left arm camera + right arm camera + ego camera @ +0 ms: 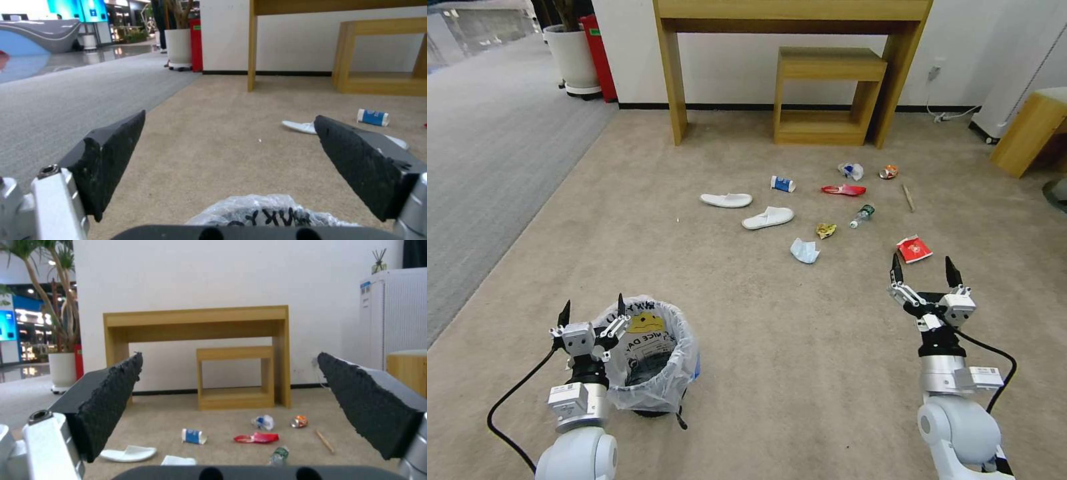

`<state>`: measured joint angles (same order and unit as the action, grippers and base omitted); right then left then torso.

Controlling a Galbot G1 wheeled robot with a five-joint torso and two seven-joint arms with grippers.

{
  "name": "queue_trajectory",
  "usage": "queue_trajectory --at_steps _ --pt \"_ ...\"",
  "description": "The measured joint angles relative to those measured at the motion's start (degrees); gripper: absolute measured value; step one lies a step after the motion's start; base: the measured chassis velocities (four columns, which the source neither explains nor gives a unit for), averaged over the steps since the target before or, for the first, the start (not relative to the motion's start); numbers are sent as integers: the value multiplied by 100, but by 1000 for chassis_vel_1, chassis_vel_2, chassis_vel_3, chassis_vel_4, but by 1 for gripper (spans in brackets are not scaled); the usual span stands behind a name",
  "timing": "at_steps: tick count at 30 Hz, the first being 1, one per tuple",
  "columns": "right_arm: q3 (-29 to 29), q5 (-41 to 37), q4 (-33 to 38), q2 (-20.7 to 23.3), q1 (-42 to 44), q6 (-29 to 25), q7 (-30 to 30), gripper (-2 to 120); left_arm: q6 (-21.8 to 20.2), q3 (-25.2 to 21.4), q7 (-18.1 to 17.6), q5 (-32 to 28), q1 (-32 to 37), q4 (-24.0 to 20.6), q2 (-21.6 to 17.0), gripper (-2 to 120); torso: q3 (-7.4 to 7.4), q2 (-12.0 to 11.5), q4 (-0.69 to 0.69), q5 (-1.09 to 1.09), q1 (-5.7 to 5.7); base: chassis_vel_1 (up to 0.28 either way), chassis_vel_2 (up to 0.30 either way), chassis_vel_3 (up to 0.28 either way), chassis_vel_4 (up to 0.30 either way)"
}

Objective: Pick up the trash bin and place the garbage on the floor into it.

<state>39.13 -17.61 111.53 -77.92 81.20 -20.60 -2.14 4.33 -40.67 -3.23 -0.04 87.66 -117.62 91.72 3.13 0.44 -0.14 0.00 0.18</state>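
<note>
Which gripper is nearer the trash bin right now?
Left. The left gripper is open right at the near-left rim of the trash bin, one finger over the bag. The right gripper, also open, is far off to the bin's right.

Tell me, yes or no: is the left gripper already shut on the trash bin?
No. In the head view the left gripper hangs open beside the trash bin, which stands on the floor.

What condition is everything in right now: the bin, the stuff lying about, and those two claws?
trash bin: upright on the floor, bag-lined, not gripped.
left gripper: open, over the bin's near rim.
right gripper: open, empty, above the carpet.
slippers: lying flat.
paper cup: tipped on its side.
small bottle: lying down.
orange can: crushed.
face mask: crumpled.
</note>
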Motion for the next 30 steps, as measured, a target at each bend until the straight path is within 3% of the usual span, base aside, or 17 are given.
queue_trajectory --at_steps 30 --pt "6 143 31 -61 26 -3 35 100 0 -8 -20 -36 14 -32 -59 100 0 0 0 0 0 12 14 -14 -13"
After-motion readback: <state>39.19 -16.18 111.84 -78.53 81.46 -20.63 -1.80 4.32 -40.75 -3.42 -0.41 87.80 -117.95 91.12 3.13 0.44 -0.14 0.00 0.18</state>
